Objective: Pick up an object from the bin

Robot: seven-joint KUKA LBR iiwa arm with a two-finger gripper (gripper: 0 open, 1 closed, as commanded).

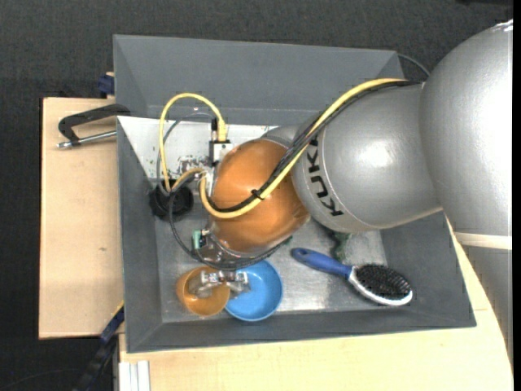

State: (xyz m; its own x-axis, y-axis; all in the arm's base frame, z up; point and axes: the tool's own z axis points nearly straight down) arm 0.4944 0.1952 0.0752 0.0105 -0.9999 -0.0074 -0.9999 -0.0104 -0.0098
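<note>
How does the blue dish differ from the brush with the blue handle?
The blue dish is round and hollow; the brush is long and thin. The dish is all blue; the brush has a white head with black bristles. The dish lies partly under the hand; the brush lies apart, to the view's right. Both lie on the floor of the bin.

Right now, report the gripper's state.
Gripper: cannot be told. It is low over the orange-brown round dish, right beside the blue bowl.
</note>
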